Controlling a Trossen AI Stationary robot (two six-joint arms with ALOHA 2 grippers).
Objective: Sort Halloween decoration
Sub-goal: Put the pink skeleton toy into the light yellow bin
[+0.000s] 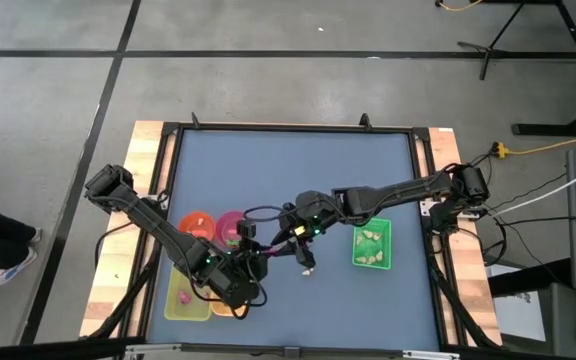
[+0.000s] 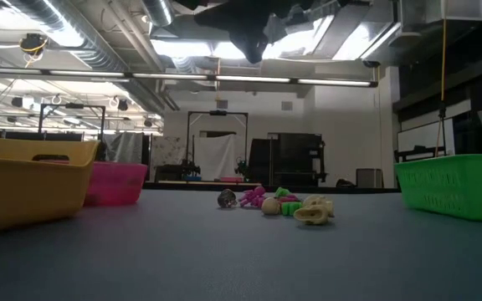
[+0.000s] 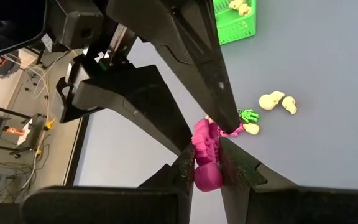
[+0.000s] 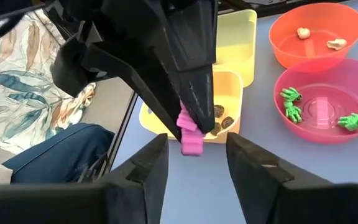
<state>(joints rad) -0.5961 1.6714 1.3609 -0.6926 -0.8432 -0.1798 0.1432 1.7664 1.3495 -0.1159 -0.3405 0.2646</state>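
Above the table, left claw (image 3: 207,163) pinches a magenta trinket (image 3: 206,160).

No readable text or labels.

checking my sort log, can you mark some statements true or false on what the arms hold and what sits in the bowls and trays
1. The left gripper holds a magenta trinket. True.
2. The right gripper is shut on a trinket. False: its fingers stand apart, empty.
3. The pink bowl holds green trinkets. True.
4. The green tray holds dark brown trinkets. False: cream-white ones.
5. The orange bowl holds cream-white pieces. True.
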